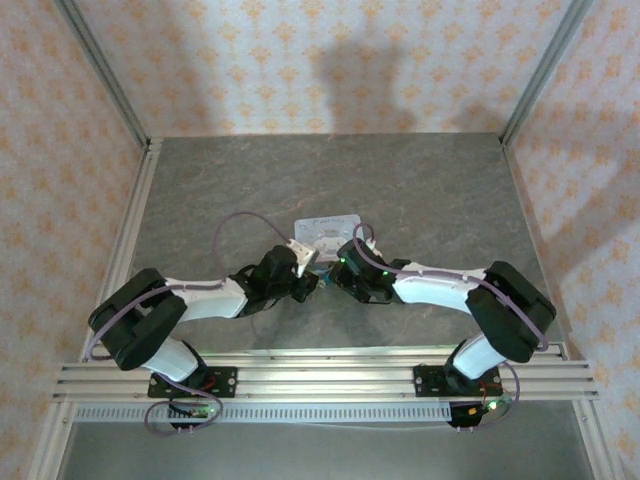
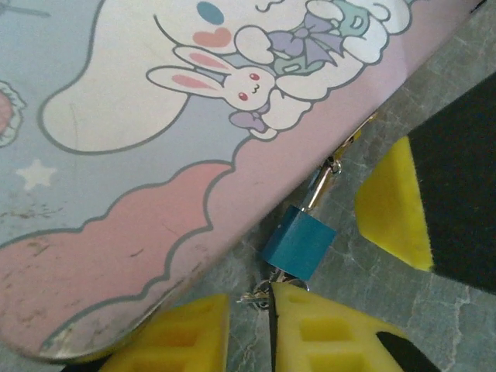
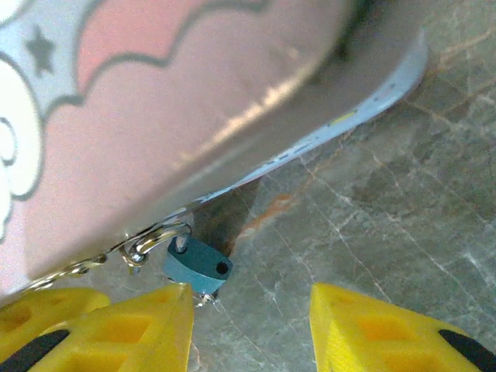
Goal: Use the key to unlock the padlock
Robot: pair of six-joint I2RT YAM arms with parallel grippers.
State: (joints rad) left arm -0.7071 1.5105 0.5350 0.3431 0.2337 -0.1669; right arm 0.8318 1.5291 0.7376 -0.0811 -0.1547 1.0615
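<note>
I see the padlock (image 2: 298,242) on the grey stone-patterned table (image 1: 430,190), just beside the long edge of the cartoon-printed tin (image 2: 155,155). It is a tiny squarish block of dark blue-teal with a matte, plain face. Its thin silver shackle (image 2: 318,186) runs up at a slant to a small metal fitting on the tin's rim, so the lock hangs off the tin. From the right wrist camera its narrow end looks oblong, with one small dark hole near a corner. Small metal rings link the shackle to a short chain along the tin's edge.

The key (image 2: 256,297) is a little pale metal piece at the bottom end of the padlock. I cannot tell whether it sits in the keyhole.

The left gripper (image 2: 249,306) has its yellow fingers only slightly apart, with table showing through the gap. The key lies at their tips, against the inner edge of one finger. The right gripper (image 3: 252,310) has its fingers well apart with bare table between them, and the padlock sits just beside one fingertip. In the overhead view both arms meet at the tin's near edge.
</note>
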